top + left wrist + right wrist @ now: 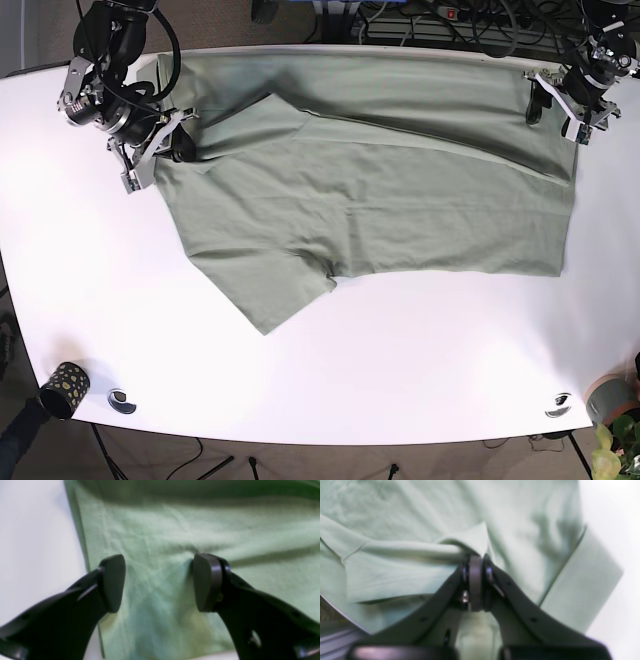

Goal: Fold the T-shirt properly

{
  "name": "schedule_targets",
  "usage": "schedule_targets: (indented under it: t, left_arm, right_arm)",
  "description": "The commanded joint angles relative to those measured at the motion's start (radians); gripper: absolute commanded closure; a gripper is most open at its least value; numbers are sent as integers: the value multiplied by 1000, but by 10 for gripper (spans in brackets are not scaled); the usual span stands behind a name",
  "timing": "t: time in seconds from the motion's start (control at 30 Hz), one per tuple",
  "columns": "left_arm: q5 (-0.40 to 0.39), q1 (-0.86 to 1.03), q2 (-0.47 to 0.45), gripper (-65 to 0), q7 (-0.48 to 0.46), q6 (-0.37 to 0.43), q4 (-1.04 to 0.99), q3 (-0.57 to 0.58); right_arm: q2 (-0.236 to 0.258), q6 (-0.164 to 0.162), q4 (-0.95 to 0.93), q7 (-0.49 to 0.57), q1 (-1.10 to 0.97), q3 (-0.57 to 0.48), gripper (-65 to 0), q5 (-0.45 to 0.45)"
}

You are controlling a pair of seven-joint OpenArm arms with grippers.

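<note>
A light green T-shirt (380, 200) lies spread across the far half of the white table (400, 380), with one sleeve (275, 290) pointing toward the front. My right gripper (475, 562) is shut on a bunched fold of the shirt (395, 517); in the base view it (170, 140) sits at the shirt's far left corner. My left gripper (158, 580) is open, its fingers straddling the shirt (200, 530) near a stitched edge. In the base view it (555, 100) is at the shirt's far right corner.
A dark speckled cup (60, 388) stands at the front left corner. Small round fittings (122, 400) (558, 404) sit near the front edge. A plant pot (610, 400) is at the front right. Cables (450, 20) run behind the table.
</note>
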Motion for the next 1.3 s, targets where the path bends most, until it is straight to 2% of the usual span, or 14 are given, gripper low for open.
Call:
schedule_targets:
  t: [0.0,0.07,0.17,0.3,0.4,0.57,0.67,0.9,1.0,1.13,1.27]
  left_arm:
    - [15,4,-17,-388,11,2,6,-6]
    - [15,4,-17,-388,11,2,6,-6]
    - [13,2,-17,-388,11,2,13,-6]
    - [7,2,-14,-388,11,2,33,-20]
    - [-7,-16,0,-388,11,2,64,-54]
    - [-99,-45,3,-389,12,2,106,-78]
    - [-128,-72,2,-389,12,2,113,-78]
    - [-125,-174,2,-389,12,2,116,-78]
    - [-90,-204,2,-389,14,2,116,-72]
    - [-22,-243,6,-389,14,2,116,-70]
    - [-16,-265,6,-389,14,2,92,-69]
  right_arm:
    - [26,5,-5,13,15,6,-106,14]
    - [29,5,-11,13,20,11,-211,14]
    - [44,5,-10,13,17,14,-328,14]
    - [58,5,7,13,9,17,-401,15]
    - [76,5,32,13,10,31,-401,10]
    - [95,5,29,13,61,29,-401,3]
    - [89,5,10,13,119,28,-401,-68]
    - [89,5,-106,18,288,-43,-401,-181]
    - [89,5,-186,33,369,-57,-401,-215]
    - [87,5,-320,108,472,-112,-401,-264]
    - [89,5,-478,194,563,-158,-401,-301]
